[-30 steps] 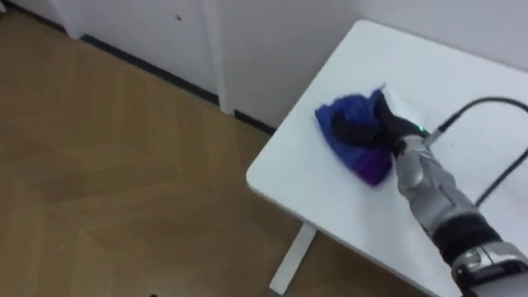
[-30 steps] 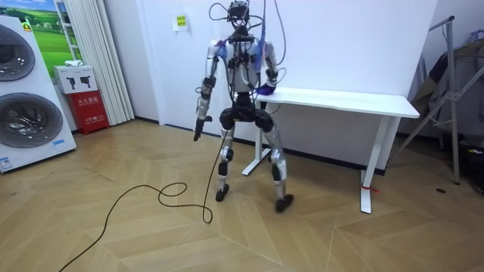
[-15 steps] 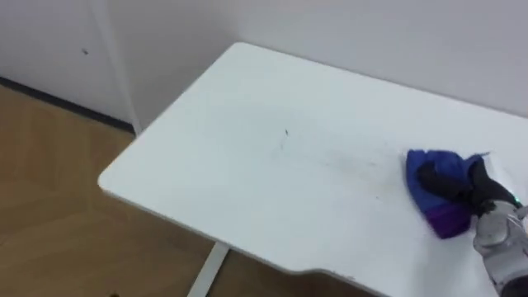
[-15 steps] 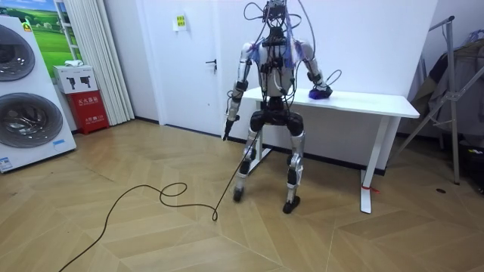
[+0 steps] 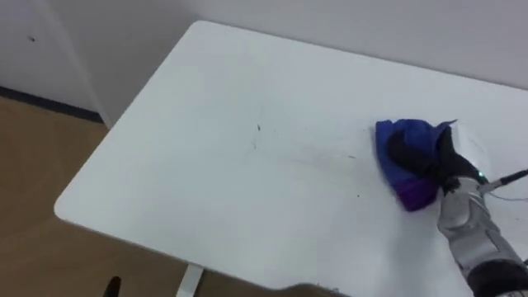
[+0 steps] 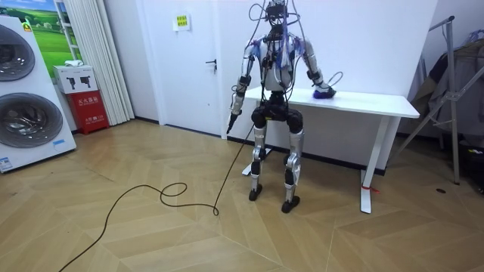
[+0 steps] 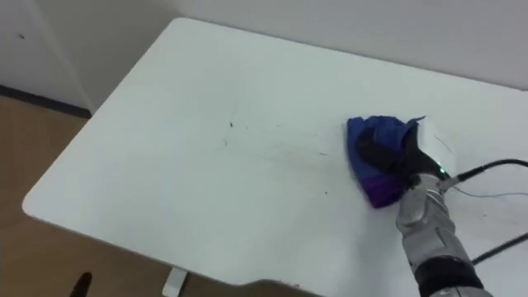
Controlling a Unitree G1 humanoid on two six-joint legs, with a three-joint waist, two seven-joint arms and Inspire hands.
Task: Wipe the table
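Observation:
A white table [image 5: 206, 165] stands against the wall, and I stand at its left end in the room view, facing it. A crumpled blue and purple cloth [image 5: 398, 139] lies on the tabletop right of its middle. My right hand [image 5: 422, 155] rests on top of the cloth with its dark fingers curled into the folds; the same cloth [image 7: 369, 132] and right hand [image 7: 389, 157] show in the right eye view. Thin dark marks [image 5: 257, 129] streak the tabletop left of the cloth. My left hand [image 6: 230, 124] hangs at my side, away from the table.
The table's left corner and near edge [image 5: 74, 216] drop to wooden floor [image 5: 33, 165]. In the room view, washing machines [image 6: 23, 113] and a red box [image 6: 89, 102] stand at the left, a door [image 6: 189, 68] behind me, a clothes rack [image 6: 454, 91] at the right.
I have stepped toward the room view's right along the table and turned to face it. My right hand has dragged the cloth from the left corner toward the table's middle.

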